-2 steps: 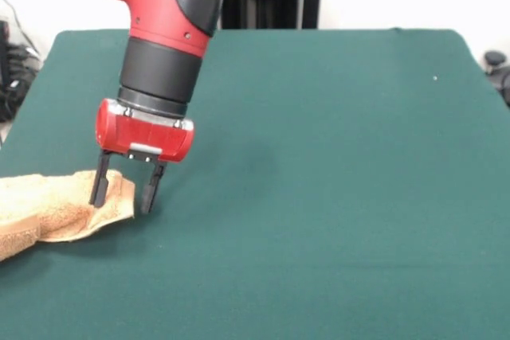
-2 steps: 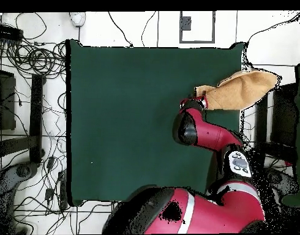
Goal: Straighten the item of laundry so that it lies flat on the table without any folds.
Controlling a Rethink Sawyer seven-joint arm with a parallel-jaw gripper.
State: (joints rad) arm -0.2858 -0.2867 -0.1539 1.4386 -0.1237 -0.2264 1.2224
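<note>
Nearest the camera in the front view lies bare green tabletop (image 1: 319, 220); the towel (image 1: 56, 209) sits at the left edge of that view, bunched and folded over on itself, with part of it running out of the picture. From overhead the towel (image 2: 241, 90) lies at the right-hand border of the tabletop (image 2: 140, 116) and appears to hang partly past the edge.

The hand (image 1: 123, 190) is at the towel's inner end with its two fingers apart. One finger (image 1: 100, 181) stands against or over the raised fold; the other is down beside the cloth over bare felt. No cloth is held between them.

Procedure for the step in hand, as judged from this position:
1. Lower the hand until the fold sits fully between the fingers.
2. Close on a single layer or corner, not the whole bunch.
3. Draw the cloth toward the middle of the tabletop, low and slow, so the layers slide apart instead of rolling.

Limits of observation: the towel's far portion is cut off in the front view. Overhead, the arm (image 2: 207, 131) covers the hand, so finger contact cannot be confirmed. A border band can be made out, but no tag.
</note>
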